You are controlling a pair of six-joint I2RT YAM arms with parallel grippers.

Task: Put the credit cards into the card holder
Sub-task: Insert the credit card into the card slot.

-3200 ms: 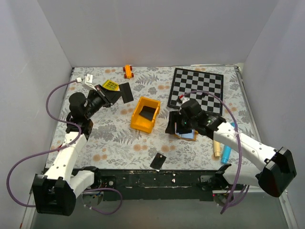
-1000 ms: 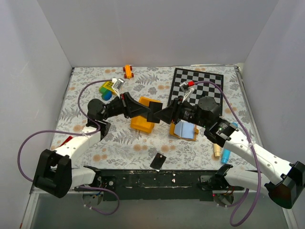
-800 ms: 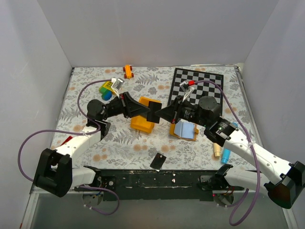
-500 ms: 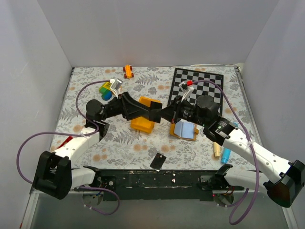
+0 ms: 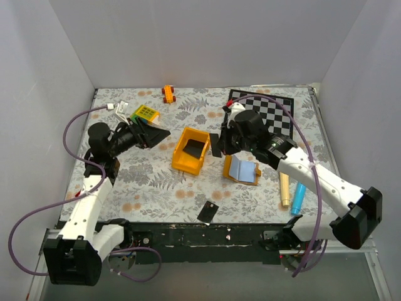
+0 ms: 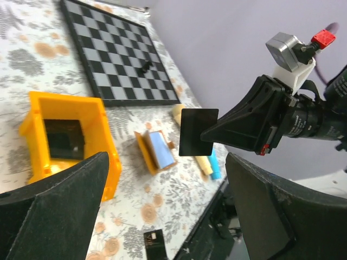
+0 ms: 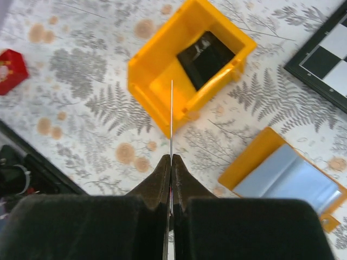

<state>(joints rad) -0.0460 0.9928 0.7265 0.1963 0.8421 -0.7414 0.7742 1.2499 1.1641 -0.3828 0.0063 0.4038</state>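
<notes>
Left gripper (image 5: 160,133) has pulled back toward 9 o'clock, released; right gripper (image 7: 171,162) clenches one credit card (image 6: 198,131). Second card (image 5: 195,148) in yellow bin (image 5: 183,164), third card (image 5: 207,211) at 6 o'clock; one card holder (image 5: 243,169) open, 3 o'clock.

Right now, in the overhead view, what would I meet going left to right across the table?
green-and-yellow toy block → yellow bin → credit card held by the right claw → card holder → tan stick → blue marker
</notes>
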